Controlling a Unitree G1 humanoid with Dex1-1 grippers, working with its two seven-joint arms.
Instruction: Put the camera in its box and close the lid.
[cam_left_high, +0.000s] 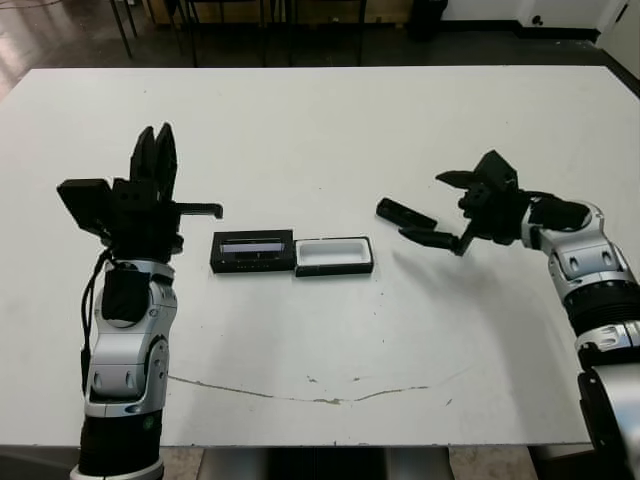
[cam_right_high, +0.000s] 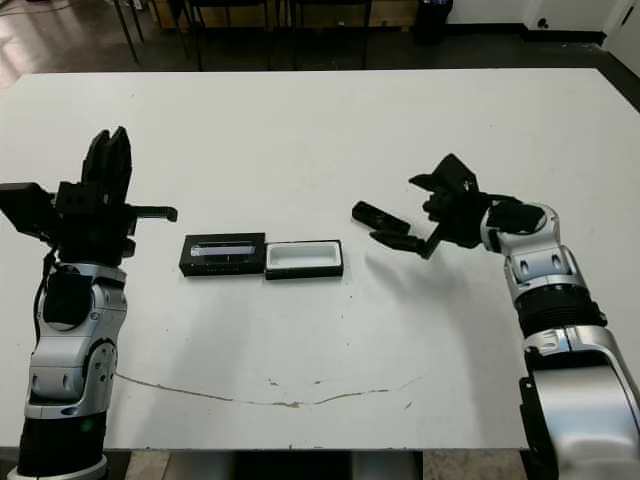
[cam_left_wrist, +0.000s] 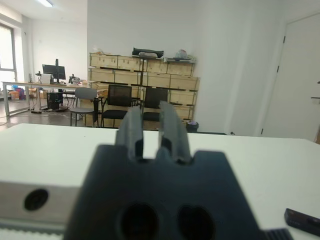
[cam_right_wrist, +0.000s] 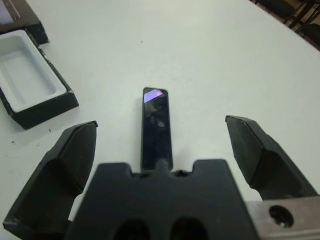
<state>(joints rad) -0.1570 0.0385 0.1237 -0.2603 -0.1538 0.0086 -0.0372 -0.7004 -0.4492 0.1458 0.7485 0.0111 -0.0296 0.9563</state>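
Observation:
The camera (cam_right_wrist: 156, 127), a slim black bar with a bluish patch at one end, lies flat on the white table (cam_left_high: 320, 130), right of the box. My right gripper (cam_left_high: 421, 207) is open just above it, one finger on each side and neither touching. The box (cam_left_high: 335, 269), white-lined and with nothing in it, sits mid-table. Its lid (cam_left_high: 252, 250) is folded out flat on the box's left, showing a glossy strip. My left gripper (cam_left_high: 155, 140) is shut on nothing and raised, pointing up, left of the lid.
A thin brownish scratch (cam_left_high: 300, 397) runs across the table near its front edge. Chair legs (cam_left_high: 190, 30) stand on the floor beyond the far edge. Bare table surface lies all around the box.

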